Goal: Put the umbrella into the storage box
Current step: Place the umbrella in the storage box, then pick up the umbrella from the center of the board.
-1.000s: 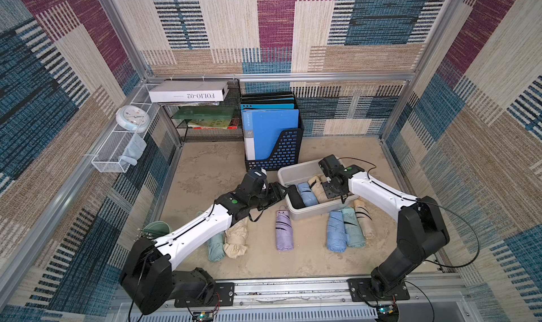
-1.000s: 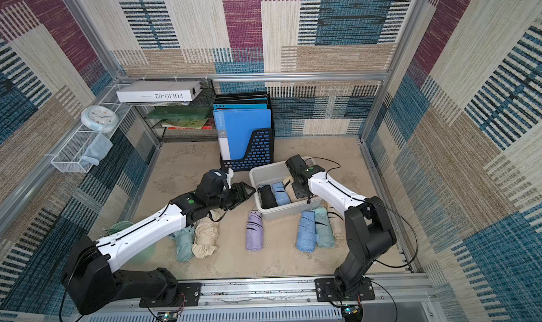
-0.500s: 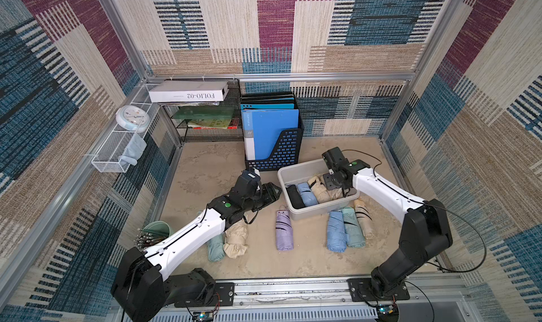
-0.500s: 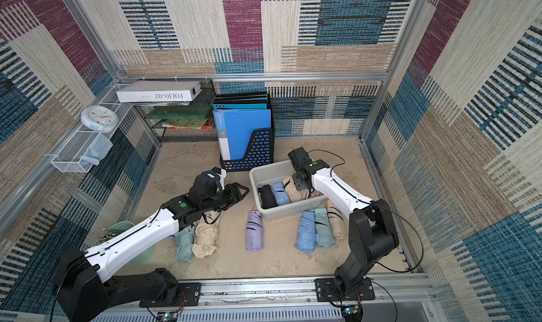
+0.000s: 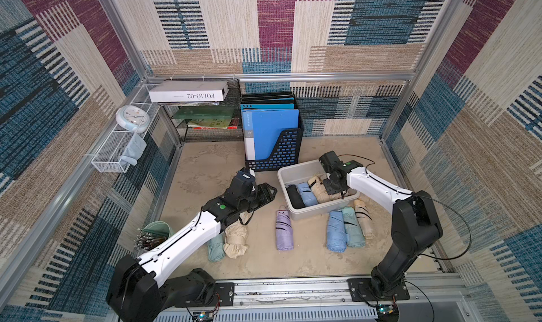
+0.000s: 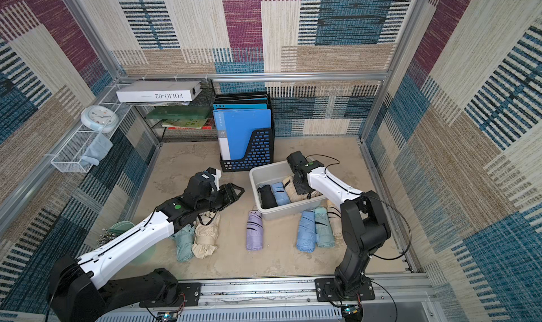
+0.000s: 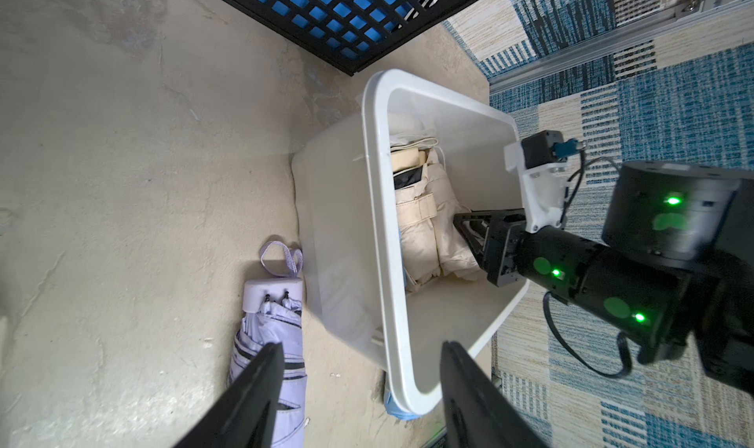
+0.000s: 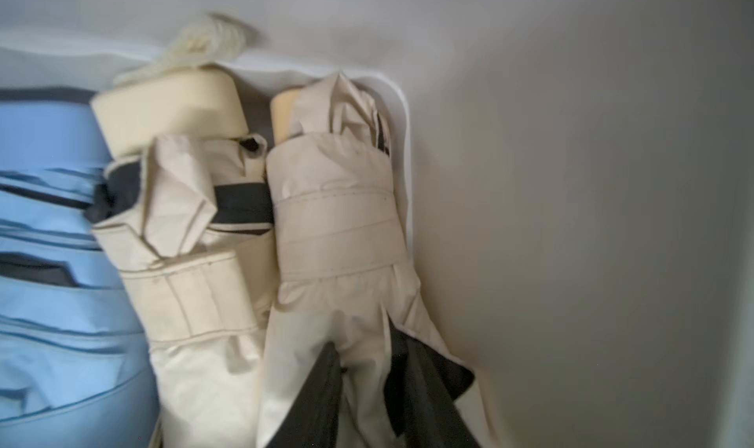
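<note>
**Placing the cream umbrella in the box**

My right hand (image 8: 361, 344) is down inside the storage box (image 5: 295, 174), clamped on the cloth of the cream umbrella (image 8: 334, 221). That umbrella lies along the box wall, touching a second cream umbrella (image 8: 196, 287). I judge this is the placing step, so next I let go and lift straight out. My left hand (image 7: 361, 346) hovers, jaws apart, near the lilac umbrella (image 5: 284, 229) on the tabletop (image 5: 205, 171).

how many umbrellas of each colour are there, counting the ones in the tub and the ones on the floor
beige umbrella: 4
light blue umbrella: 2
pale green umbrella: 2
black umbrella: 1
lilac umbrella: 1
total: 10
</note>
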Action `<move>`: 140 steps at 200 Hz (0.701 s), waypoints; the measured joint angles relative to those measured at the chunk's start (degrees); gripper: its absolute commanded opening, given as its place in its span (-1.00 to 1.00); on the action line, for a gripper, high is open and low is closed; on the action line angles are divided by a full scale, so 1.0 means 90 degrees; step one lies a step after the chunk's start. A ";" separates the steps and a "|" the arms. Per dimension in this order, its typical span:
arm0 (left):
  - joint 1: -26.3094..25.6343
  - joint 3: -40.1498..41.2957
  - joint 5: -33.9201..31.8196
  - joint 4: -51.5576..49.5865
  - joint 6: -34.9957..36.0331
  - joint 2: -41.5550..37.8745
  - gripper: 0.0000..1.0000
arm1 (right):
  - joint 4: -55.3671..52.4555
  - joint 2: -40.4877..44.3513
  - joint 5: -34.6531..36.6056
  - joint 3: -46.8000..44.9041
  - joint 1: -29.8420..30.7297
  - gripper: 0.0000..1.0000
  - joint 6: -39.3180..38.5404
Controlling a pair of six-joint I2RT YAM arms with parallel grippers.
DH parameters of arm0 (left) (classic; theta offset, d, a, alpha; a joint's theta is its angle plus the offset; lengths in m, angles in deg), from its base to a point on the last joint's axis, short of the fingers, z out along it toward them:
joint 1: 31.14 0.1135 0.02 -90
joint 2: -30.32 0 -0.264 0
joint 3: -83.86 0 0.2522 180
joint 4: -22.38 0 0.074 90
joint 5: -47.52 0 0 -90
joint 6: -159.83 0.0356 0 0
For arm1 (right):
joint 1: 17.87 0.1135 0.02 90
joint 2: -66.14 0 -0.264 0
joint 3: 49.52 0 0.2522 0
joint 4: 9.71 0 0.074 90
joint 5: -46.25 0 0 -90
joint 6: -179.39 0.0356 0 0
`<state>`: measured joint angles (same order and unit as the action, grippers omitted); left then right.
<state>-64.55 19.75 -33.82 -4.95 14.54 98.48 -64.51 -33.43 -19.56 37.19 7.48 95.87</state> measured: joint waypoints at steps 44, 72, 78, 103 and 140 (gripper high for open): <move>0.0112 0.0121 -0.0068 -0.0100 0.0000 -0.0284 0.32 | 0.0515 -0.0262 -0.0002 -0.0335 -0.0024 -0.65 0.0053; 0.0194 0.0153 -0.0158 -0.0374 -0.0002 -0.0447 0.39 | 0.0799 -0.0442 0.0075 -0.0430 -0.0053 -0.64 0.0117; 0.0204 0.0153 -0.0180 -0.0430 -0.0002 -0.0478 0.41 | 0.0857 -0.0483 0.0092 -0.0444 -0.0066 -0.64 0.0124; 0.0274 0.0095 -0.0376 -0.0916 -0.0002 -0.0610 0.47 | 0.0930 -0.0576 0.0141 -0.0420 -0.0078 -0.48 0.0160; 0.0311 -0.0301 -0.0833 -0.2045 0.0301 -0.0631 0.57 | 0.0889 -0.0296 -0.0158 -0.0350 -0.0109 0.03 0.0262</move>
<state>-61.75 17.04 -41.31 -23.35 17.25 92.80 -56.51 -36.09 -20.98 34.04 6.49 98.23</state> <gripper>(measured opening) 0.771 0.455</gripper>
